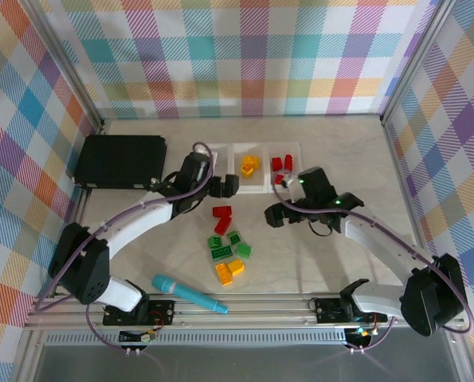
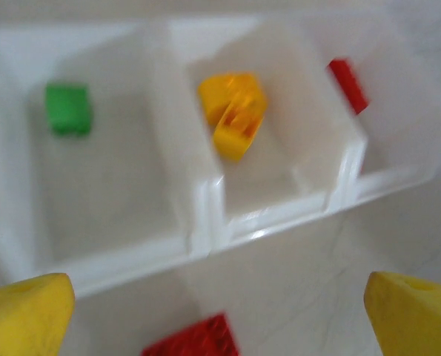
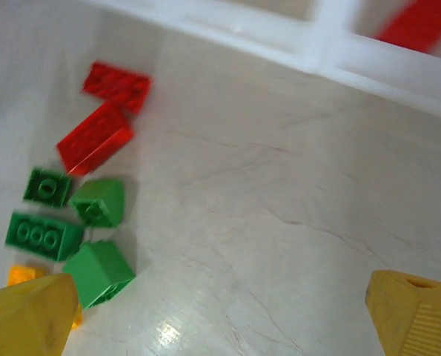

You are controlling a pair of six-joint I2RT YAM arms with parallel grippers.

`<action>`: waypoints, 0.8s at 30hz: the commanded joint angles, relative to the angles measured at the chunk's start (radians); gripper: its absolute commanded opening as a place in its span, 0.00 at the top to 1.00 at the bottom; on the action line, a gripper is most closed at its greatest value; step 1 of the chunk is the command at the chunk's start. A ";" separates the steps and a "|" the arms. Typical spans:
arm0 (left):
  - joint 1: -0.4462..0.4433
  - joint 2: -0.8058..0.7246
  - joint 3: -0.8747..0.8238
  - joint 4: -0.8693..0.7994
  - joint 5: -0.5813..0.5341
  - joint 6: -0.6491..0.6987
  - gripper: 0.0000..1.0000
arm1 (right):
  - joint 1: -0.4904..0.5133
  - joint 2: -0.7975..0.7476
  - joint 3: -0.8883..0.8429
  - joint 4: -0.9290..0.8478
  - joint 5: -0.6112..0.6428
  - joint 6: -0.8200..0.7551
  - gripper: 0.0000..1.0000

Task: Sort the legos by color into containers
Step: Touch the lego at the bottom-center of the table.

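Both pincers, left [image 1: 227, 185] and right [image 1: 278, 213], gape empty above the surface [image 1: 344, 155]. Loose legos [image 1: 229, 248] lie just before the containers [image 2: 209, 208], which hold a few bricks. We judge them light, rigid and slick, best pinched across flat sides.

I'm seeing bare tabletop [image 2: 302, 274] between the spread fingers of the left gripper [image 2: 216, 289], though a red lego brick [image 2: 194, 340] is sitting there and the clear trays [image 2: 272, 219] are walling off straight ahead. The right gripper [image 3: 220, 304] is facing open table; red legos [image 3: 94, 141] and green legos [image 3: 98, 204] are crowding its left.
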State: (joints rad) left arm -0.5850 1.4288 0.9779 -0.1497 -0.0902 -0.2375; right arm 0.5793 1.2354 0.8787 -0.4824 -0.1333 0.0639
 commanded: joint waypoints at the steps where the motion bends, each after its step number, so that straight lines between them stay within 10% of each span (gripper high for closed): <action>1: -0.002 -0.103 -0.045 -0.080 -0.133 -0.081 0.00 | 0.077 0.048 0.037 0.003 -0.006 -0.244 0.01; 7: 0.005 -0.198 -0.053 -0.284 -0.309 -0.162 0.00 | 0.155 0.140 0.003 0.113 0.009 -0.390 0.04; 24: 0.067 -0.381 -0.181 -0.287 -0.325 -0.209 0.01 | 0.316 0.313 -0.019 0.209 0.109 -0.623 0.09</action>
State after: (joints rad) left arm -0.5362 1.0874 0.8192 -0.4202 -0.3855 -0.4229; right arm 0.8856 1.5314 0.8505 -0.3023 -0.0193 -0.5247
